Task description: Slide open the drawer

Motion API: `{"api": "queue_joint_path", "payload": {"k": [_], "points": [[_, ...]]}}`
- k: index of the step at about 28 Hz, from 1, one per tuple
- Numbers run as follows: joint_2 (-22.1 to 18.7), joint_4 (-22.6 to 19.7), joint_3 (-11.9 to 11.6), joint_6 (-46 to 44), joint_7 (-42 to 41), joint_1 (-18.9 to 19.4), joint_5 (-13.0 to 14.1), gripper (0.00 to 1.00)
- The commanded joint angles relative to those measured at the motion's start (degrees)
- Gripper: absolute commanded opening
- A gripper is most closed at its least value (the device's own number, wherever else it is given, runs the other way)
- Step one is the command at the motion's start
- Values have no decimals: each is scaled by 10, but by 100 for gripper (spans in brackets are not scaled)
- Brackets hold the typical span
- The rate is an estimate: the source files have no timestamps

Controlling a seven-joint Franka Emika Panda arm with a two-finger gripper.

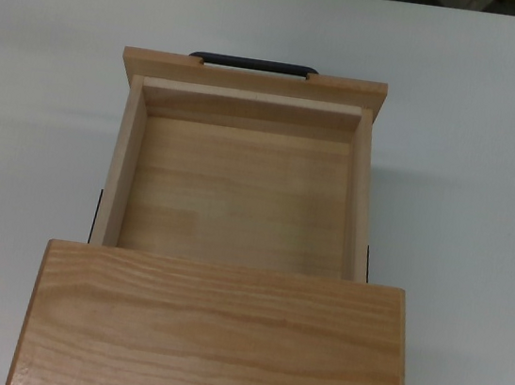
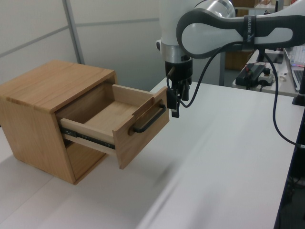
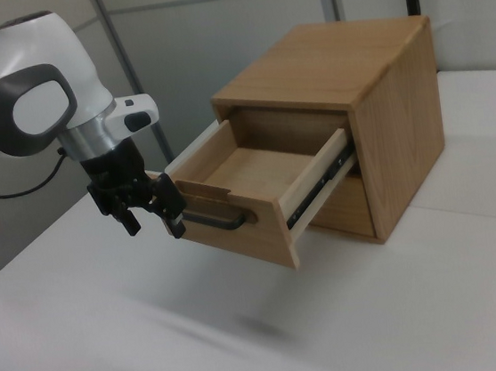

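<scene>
Judging by the light wooden box-shaped drawer (image 3: pixel 253 189) jutting well out of its grained wooden cabinet (image 3: pixel 371 82), just beside my hand (image 3: pixel 151 216), whose fingers are parted and hold nothing, I'd lift clear without bumping the thin black bar handle (image 2: pixel 149 119).
</scene>
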Motion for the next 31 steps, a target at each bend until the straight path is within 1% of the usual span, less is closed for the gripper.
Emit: {"api": "queue_joint_path", "payload": {"k": [1, 6, 31], "points": [[9, 16, -2, -19, 12, 9, 3, 100], [15, 16, -1, -19, 17, 9, 3, 100], [15, 28, -2, -19, 17, 9, 3, 100]]}}
